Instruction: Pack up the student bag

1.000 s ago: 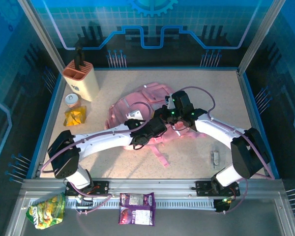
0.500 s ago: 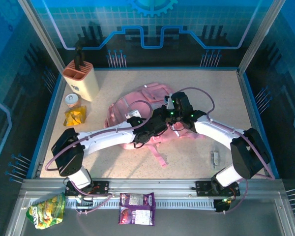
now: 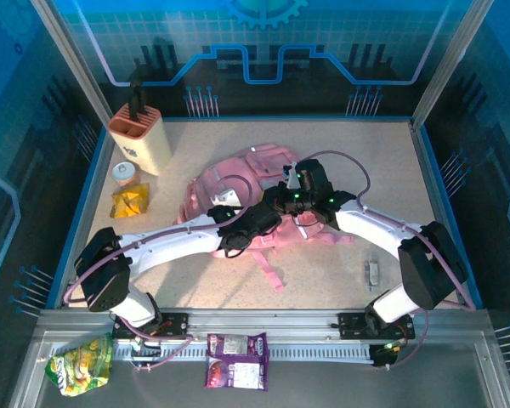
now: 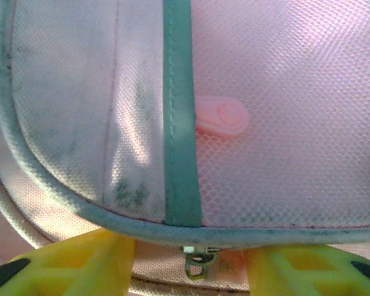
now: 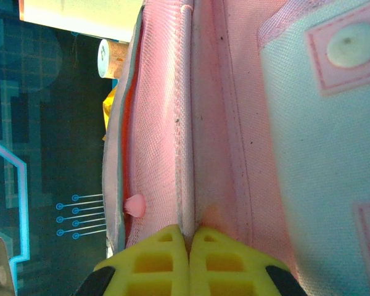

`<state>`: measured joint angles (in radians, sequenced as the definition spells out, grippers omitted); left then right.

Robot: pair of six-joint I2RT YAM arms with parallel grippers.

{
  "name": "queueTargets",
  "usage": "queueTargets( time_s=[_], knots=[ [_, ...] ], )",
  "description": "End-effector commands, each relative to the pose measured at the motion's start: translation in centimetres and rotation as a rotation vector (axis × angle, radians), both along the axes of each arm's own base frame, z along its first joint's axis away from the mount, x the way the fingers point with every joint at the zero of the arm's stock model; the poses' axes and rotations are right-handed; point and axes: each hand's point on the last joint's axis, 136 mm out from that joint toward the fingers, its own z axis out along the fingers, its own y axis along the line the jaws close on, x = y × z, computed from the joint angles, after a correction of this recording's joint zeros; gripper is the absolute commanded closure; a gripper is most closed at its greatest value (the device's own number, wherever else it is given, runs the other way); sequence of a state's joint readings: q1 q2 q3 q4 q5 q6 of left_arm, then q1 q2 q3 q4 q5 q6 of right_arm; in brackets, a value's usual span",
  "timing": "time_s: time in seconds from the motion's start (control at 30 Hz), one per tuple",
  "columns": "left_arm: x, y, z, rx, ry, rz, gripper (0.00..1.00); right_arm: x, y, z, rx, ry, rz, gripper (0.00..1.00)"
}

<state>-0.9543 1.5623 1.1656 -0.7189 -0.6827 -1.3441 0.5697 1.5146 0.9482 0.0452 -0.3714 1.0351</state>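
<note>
1. Where both arms meet at the middle of the surface (image 3: 348, 161), we see the pink student bag (image 3: 225, 183) lying flat.
2. We see the left gripper (image 4: 190, 258) part open around a small metal zip pull (image 4: 196, 266), not clamping it.
3. We see the right gripper (image 5: 189, 243) closed tight, pinching the bag's raised seam (image 5: 185, 123).

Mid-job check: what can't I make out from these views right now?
Left wrist view: small metal zip pull between the open left pincer's yellow fingers is blurred, at the bottom edge; its track hides behind the pocket rim.
Right wrist view: right pincer is shut at a seam of the large soft pink fabric backpack; its fingers hide whether fabric is pinched.
Top view: small grey object on the table, too small to identify.
</note>
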Motion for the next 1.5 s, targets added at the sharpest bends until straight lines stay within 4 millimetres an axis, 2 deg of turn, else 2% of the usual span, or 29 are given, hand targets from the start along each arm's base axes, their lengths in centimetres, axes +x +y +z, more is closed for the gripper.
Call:
queueTargets(
  time_s=[0.0,0.43,0.57,0.8,0.97,1.13,1.27,1.4,1.47],
  knots=[
    [1.1,0.9,1.2,0.003,-0.056,0.006,0.59,-0.1,1.0,3.4,0.063,-0.108,0.049,1.00],
    [0.9,0.1,1.9,-0.027,-0.063,-0.089,0.99,0.8,0.1,2.8,0.025,-0.115,0.024,1.00],
    [0.4,0.2,2.3,0.004,-0.063,-0.195,1.00,1.2,-0.6,2.9,0.009,-0.122,0.017,1.00],
    [-0.4,2.8,1.4,0.079,0.006,-0.363,1.00,2.1,-2.2,2.2,-0.025,-0.106,-0.014,1.00],
    [-0.7,3.8,1.2,0.130,0.008,-0.495,1.00,2.7,-2.5,2.0,-0.071,-0.125,-0.003,1.00],
    [-0.9,2.2,1.1,0.110,0.000,-0.612,1.00,4.1,-2.6,1.8,-0.077,-0.112,0.023,1.00],
    [-0.7,-0.9,1.2,0.012,-0.006,-0.686,1.00,6.1,-3.1,2.2,-0.134,-0.135,0.036,1.00],
    [-0.1,-3.4,1.1,-0.036,0.013,-0.688,1.00,8.8,-4.2,2.0,-0.169,-0.106,0.016,0.79],
    [0.0,-5.2,1.2,-0.056,0.010,-0.710,1.00,9.6,-4.6,2.4,-0.160,-0.111,0.012,0.70]
  ],
)
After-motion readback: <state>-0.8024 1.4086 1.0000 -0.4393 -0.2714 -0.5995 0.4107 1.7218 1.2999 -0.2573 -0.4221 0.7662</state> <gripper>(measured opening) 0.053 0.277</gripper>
